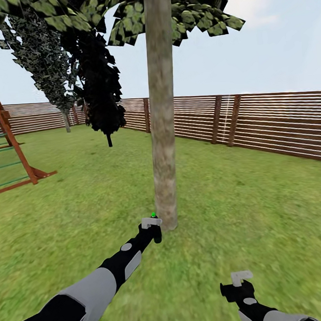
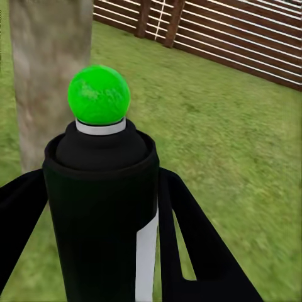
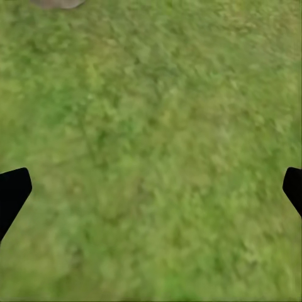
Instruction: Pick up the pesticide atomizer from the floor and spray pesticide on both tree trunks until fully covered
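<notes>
Two black fingers (image 3: pixel 12 192) spread wide over blurred green lawn (image 3: pixel 151 151).

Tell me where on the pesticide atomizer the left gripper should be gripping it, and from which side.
Grip the pesticide atomizer around its straight dark cylindrical body, below the shoulder, from the side facing away from the tree trunk. That probably suits it: the body gives parallel walls, and the green-topped head stays free. The left gripper holds it this way, upright, one finger either side.
</notes>
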### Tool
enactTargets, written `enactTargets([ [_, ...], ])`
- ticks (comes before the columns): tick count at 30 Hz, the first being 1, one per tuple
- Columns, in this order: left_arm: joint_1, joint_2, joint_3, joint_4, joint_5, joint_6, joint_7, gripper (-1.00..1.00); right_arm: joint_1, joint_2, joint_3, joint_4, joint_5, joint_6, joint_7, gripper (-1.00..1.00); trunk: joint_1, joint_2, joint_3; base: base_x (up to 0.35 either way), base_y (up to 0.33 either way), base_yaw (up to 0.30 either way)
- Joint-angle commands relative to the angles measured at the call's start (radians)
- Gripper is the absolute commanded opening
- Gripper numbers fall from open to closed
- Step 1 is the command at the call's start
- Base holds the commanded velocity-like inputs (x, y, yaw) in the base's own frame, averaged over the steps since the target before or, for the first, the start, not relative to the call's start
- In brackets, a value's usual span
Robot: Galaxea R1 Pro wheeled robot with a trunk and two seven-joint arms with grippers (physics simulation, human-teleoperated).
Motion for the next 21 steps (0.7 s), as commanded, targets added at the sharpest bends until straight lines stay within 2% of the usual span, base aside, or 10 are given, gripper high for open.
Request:
enactTargets([
  [1, 0.0, 0.0, 0.001, 0.0, 0.0, -0.001, 0.0, -1.0, 0.0, 0.0, 0.0, 0.0, 0.0, 0.0, 0.0, 1.0, 0.0, 0.0, 0.0, 0.058, 0.0, 0.0],
  [7, 0.0, 0.0, 0.003, -0.001, 0.0, -0.001, 0.0, -1.0, 0.0, -0.002, 0.0, 0.0, 0.0, 0.0, 0.0, 1.0, 0.0, 0.0, 0.0, 0.122, 0.0, 0.0],
  [10, 0.0, 0.0, 0.005, 0.001, 0.0, -0.002, 0.0, -1.0, 0.0, -0.032, 0.0, 0.0, 0.0, -0.003, 0.0, 1.0, 0.0, 0.0, 0.0, 0.025, 0.0, 0.0],
  [12, 0.0, 0.001, 0.005, 0.0, -0.001, -0.003, 0.0, -1.0, 0.0, -0.039, 0.0, 0.0, 0.0, -0.007, 0.0, 1.0, 0.0, 0.0, 0.0, 0.006, 0.0, 0.0],
  [18, 0.0, 0.002, 0.006, -0.002, 0.0, -0.008, 0.003, -1.0, 0.0, -0.043, 0.0, 0.0, 0.0, -0.011, 0.0, 1.0, 0.0, 0.0, 0.0, 0.001, 0.0, 0.0],
  [21, 0.0, 0.003, 0.004, -0.036, 0.0, 0.0, 0.005, -1.0, 0.0, -0.042, 0.0, 0.0, 0.0, -0.007, 0.0, 1.0, 0.0, 0.0, 0.0, 0.0, 0.0, 0.0],
])
